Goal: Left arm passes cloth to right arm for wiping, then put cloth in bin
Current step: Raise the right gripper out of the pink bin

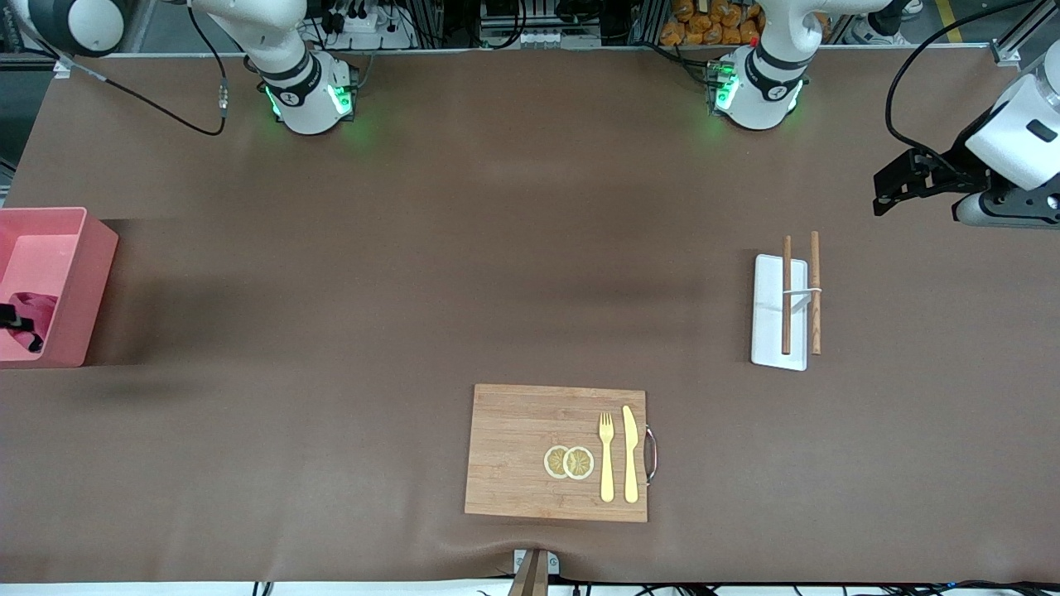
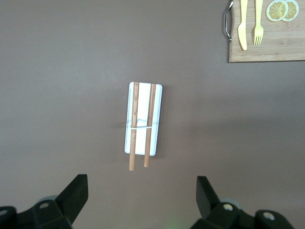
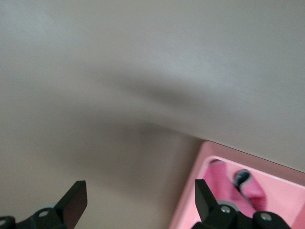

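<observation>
The dark pinkish-red cloth (image 1: 37,305) lies crumpled inside the pink bin (image 1: 70,248) at the right arm's end of the table. In the right wrist view the cloth (image 3: 224,179) shows inside the bin's rim (image 3: 186,195). My right gripper (image 3: 140,188) is open and empty, over the bin's rim and the bare table beside it. In the front view only a black part (image 1: 18,321) shows at the edge, over the bin. My left gripper (image 1: 884,192) is open and empty in the air at the left arm's end of the table. It (image 2: 140,183) looks down on the table beside a white tray.
A white tray (image 1: 766,331) with two wooden sticks (image 1: 787,294) lies toward the left arm's end and shows in the left wrist view (image 2: 158,119). A wooden cutting board (image 1: 513,455) with fork, knife and lemon slices lies near the front edge.
</observation>
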